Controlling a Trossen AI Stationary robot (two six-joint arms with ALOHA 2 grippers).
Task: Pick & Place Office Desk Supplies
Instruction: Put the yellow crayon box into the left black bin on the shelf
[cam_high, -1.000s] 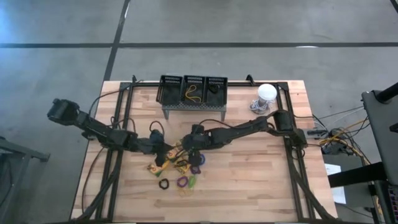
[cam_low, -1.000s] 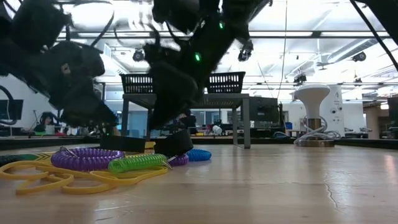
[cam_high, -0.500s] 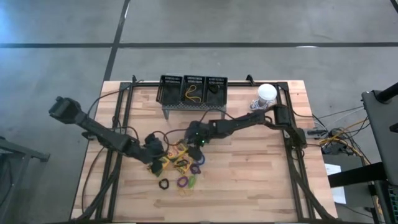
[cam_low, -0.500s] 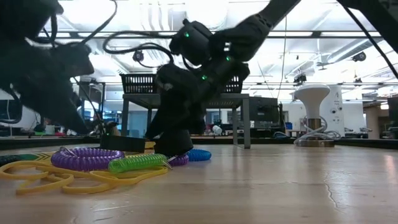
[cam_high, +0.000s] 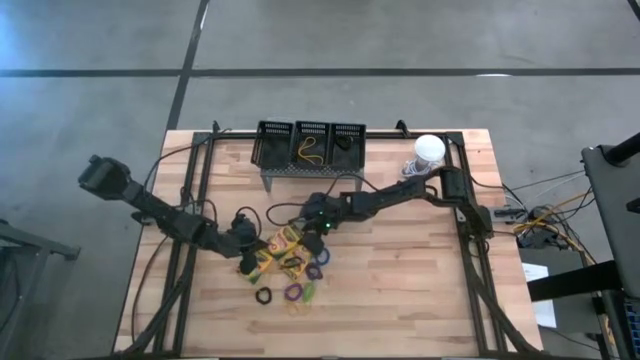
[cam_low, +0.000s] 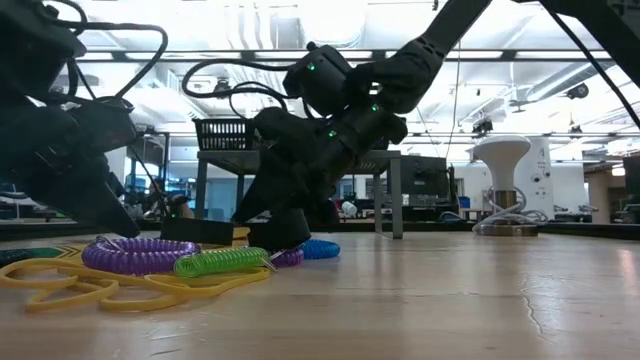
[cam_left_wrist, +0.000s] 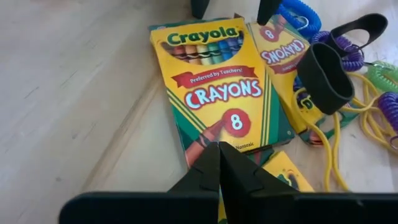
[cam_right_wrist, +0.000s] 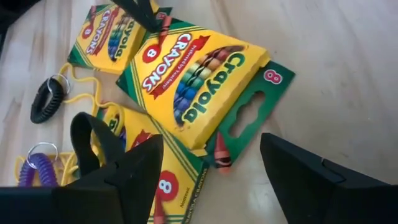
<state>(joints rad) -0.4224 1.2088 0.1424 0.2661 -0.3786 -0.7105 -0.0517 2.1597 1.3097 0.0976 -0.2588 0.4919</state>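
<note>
Yellow crayon box (cam_right_wrist: 193, 87) lies flat on the wooden table (cam_high: 420, 290) among coiled bands (cam_low: 220, 262); right claw (cam_right_wrist: 205, 168) gapes wide above it, empty, while left claw (cam_left_wrist: 219, 163) is pinched closed at its edge.

Two dark, matte-black jointed arms are seen. Small green lights are lit on the right arm just behind the right gripper (cam_high: 300, 231). Black cables are looped behind the left gripper (cam_high: 247, 264). Fingers (cam_right_wrist: 308, 180) are plain black wedges.
</note>
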